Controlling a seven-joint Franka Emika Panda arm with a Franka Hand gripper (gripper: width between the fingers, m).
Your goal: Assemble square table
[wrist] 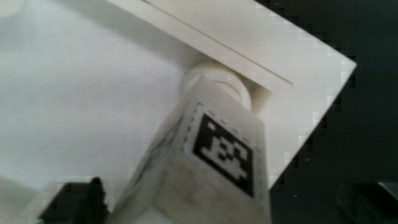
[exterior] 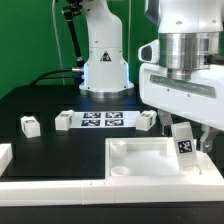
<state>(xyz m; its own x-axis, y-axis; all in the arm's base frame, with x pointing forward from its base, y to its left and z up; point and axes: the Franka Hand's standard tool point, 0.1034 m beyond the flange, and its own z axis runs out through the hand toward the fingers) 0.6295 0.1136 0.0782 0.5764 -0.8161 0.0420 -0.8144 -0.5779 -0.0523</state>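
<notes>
I am watching the hand [exterior: 186,127] hovering over the tabletop's [exterior: 140,158] corner nearest the exterior view's right. Its fingers are standing wide apart and gripping nothing. Between and just below them a leg [exterior: 183,146] is standing upright in that corner, its black-and-white tag facing the camera. In the wrist view I am seeing the same leg [wrist: 214,150] seated in the round corner socket [wrist: 228,82], beside the tabletop's raised rim [wrist: 222,45], with the dark fingertips [wrist: 75,200] at either side and clear of it. The tabletop is lying on the black table [exterior: 40,100] against a long white border rail [exterior: 70,187]. Behind it, the marker board [exterior: 100,120] is lying flat, with three more legs near it: one well off toward the exterior view's left [exterior: 30,125], one at the board's left end [exterior: 64,120], one at its right end [exterior: 146,120].
</notes>
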